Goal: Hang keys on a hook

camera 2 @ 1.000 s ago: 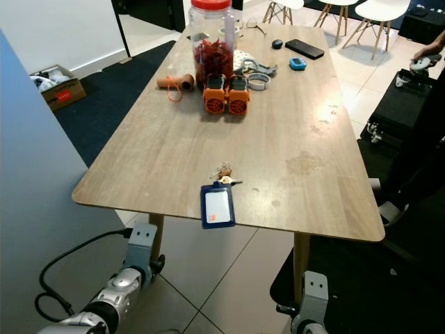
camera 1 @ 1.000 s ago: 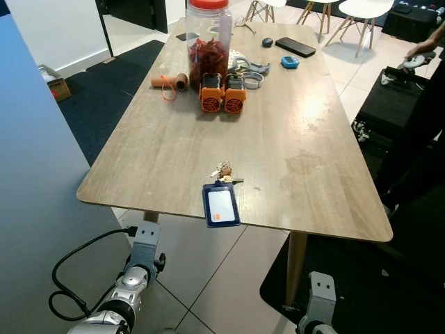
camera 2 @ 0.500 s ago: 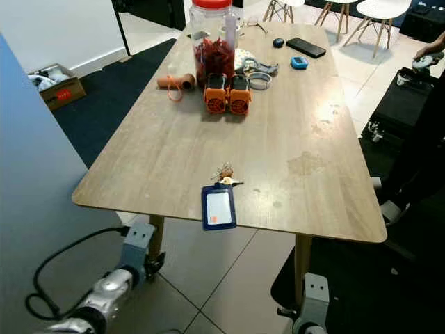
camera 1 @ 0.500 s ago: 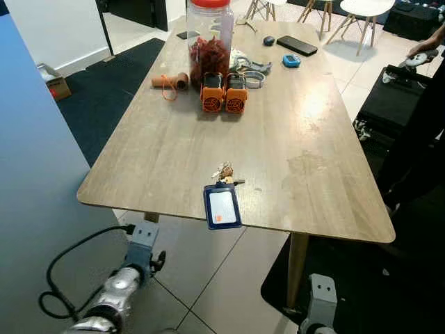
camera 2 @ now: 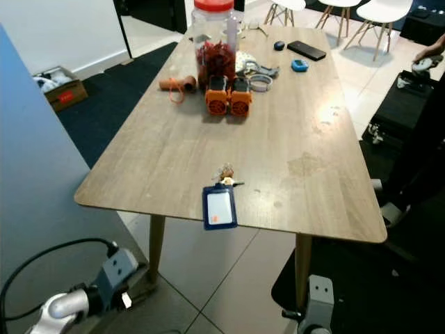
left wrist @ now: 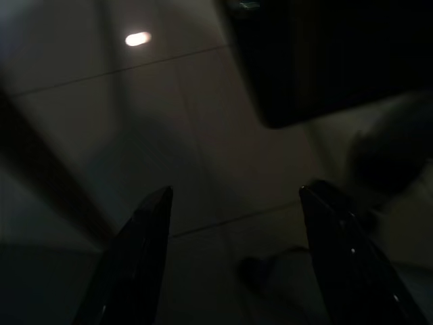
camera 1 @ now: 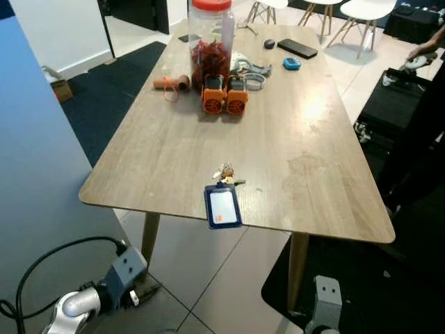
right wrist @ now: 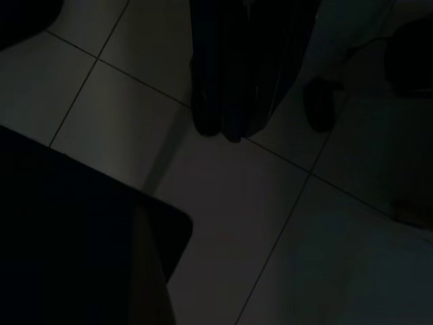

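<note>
A bunch of keys (camera 1: pixel 224 172) lies on the wooden table (camera 1: pixel 174 146) near its front edge, joined to a blue badge holder (camera 1: pixel 222 207) that overhangs the edge. Both arms hang low in front of the table, well below the keys. The left arm (camera 1: pixel 104 289) is at the lower left with a black cable looping from it. In the left wrist view my left gripper (left wrist: pixel 237 193) is open over dim floor tiles. The right arm (camera 1: pixel 324 306) is at the bottom edge. My right gripper (right wrist: pixel 226 132) looks shut, its fingers together above the tiles.
A blue partition (camera 1: pixel 35 174) stands close on the left. At the table's far end are a red-lidded jar (camera 1: pixel 210 38), two orange devices (camera 1: pixel 224 95) and a phone (camera 1: pixel 297 48). A black case (camera 1: pixel 403 97) and a person's hand (camera 1: pixel 424 49) are at the right.
The left arm has risen slightly and turned its gripper. The right arm has hardly moved. The keys have not moved.
</note>
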`<state>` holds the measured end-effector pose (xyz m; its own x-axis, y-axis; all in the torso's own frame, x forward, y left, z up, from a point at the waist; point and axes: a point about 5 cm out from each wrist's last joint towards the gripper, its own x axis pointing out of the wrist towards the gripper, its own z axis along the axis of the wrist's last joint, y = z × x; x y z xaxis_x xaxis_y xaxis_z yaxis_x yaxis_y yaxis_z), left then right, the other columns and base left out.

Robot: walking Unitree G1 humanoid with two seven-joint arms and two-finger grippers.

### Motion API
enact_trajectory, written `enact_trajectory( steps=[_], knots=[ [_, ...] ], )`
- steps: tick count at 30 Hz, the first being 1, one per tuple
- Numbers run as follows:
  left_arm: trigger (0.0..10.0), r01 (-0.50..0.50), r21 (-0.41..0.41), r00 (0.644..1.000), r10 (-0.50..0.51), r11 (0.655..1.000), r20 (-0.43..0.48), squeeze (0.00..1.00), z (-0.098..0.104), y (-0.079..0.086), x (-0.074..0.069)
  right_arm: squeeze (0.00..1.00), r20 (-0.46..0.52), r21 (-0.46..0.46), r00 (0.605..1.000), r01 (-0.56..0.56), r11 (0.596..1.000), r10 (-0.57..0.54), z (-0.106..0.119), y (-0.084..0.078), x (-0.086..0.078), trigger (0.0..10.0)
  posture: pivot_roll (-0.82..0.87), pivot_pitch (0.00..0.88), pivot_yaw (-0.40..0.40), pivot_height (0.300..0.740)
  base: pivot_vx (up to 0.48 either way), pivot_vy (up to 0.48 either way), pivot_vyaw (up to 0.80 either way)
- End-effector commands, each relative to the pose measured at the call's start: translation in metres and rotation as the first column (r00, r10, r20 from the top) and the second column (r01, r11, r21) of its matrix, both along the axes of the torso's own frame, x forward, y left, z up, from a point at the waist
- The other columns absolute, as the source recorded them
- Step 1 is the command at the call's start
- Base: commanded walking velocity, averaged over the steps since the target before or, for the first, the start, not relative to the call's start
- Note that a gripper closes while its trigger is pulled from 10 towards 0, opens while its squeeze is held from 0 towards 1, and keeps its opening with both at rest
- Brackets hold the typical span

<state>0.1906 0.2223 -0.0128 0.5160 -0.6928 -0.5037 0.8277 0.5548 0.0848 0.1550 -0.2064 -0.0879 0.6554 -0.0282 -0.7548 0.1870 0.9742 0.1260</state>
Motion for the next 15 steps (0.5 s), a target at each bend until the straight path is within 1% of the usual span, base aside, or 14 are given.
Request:
enact_trajectory(
  steps=[1, 4, 5, 6, 7, 9, 10, 12, 13, 15],
  knots=[
    [10.0, 0.045, -0.019, 0.999, -0.045, 0.999, 0.016, 0.00, 0.010, 0.006, -0.001, 0.00, -0.006, 0.000, 1.000, -0.004, 1.000, 0.004, -0.001, 0.001, -0.001, 10.0, 0.05, 0.038, -0.016, 0.740, 0.000, 0.000, 0.00],
    [10.0, 0.044, -0.159, 0.998, -0.037, 0.986, 0.048, 0.00, 0.037, 0.007, 0.003, 0.00, 0.000, 0.001, 1.000, -0.004, 1.000, 0.004, 0.000, 0.000, 0.000, 10.0, 0.06, 0.039, -0.022, 0.740, 0.000, 0.000, 0.00],
    [10.0, 0.040, -0.190, 0.998, -0.030, 0.981, 0.058, 0.00, 0.045, 0.008, 0.005, 0.00, -0.001, 0.000, 1.000, -0.004, 1.000, 0.004, 0.000, 0.000, -0.001, 10.0, 0.06, 0.039, -0.022, 0.740, 0.000, 0.000, 0.00],
    [10.0, 0.040, -0.190, 0.998, -0.030, 0.981, 0.058, 0.00, 0.045, 0.008, 0.005, 0.00, -0.001, 0.000, 1.000, -0.004, 1.000, 0.004, 0.000, 0.000, -0.001, 10.0, 0.06, 0.039, -0.022, 0.740, 0.000, 0.000, 0.00],
    [10.0, 0.034, -0.240, 0.996, -0.012, 0.970, 0.093, 0.00, 0.061, 0.009, 0.011, 0.00, -0.004, -0.002, 1.000, -0.006, 1.000, 0.006, 0.000, -0.001, -0.001, 10.0, 0.06, 0.039, -0.025, 0.740, 0.000, 0.000, 0.00],
    [10.0, 0.025, -0.280, 0.993, 0.009, 0.960, 0.121, 0.00, 0.074, 0.010, 0.015, 0.00, -0.004, -0.002, 1.000, -0.007, 1.000, 0.007, 0.000, -0.002, -0.001, 10.0, 0.06, 0.039, -0.025, 0.740, 0.000, 0.000, 0.00],
    [10.0, 0.025, -0.280, 0.993, 0.009, 0.960, 0.121, 0.00, 0.074, 0.010, 0.015, 0.00, -0.004, -0.002, 1.000, -0.007, 1.000, 0.007, 0.000, -0.002, -0.001, 10.0, 0.06, 0.039, -0.025, 0.740, 0.000, 0.000, 0.00],
    [10.0, 0.023, -0.317, 0.988, 0.025, 0.948, 0.149, 0.00, 0.086, 0.010, 0.019, 0.00, -0.003, -0.003, 1.000, -0.007, 1.000, 0.007, 0.000, -0.002, -0.001, 10.0, 0.06, 0.039, -0.028, 0.740, 0.000, 0.000, 0.00],
    [10.0, 0.024, -0.334, 0.983, 0.038, 0.942, 0.177, 0.00, 0.095, 0.011, 0.023, 0.00, -0.003, -0.004, 1.000, -0.008, 1.000, 0.008, 0.000, -0.002, -0.001, 10.0, 0.06, 0.039, -0.028, 0.740, 0.000, 0.000, 0.00],
    [10.0, 0.009, -0.398, 0.968, 0.092, 0.917, 0.233, 0.00, 0.114, 0.012, 0.034, 0.00, -0.002, -0.005, 1.000, -0.009, 1.000, 0.009, 0.001, -0.003, 0.000, 10.0, 0.06, 0.039, -0.029, 0.740, 0.000, 0.000, 0.00]
  ],
)
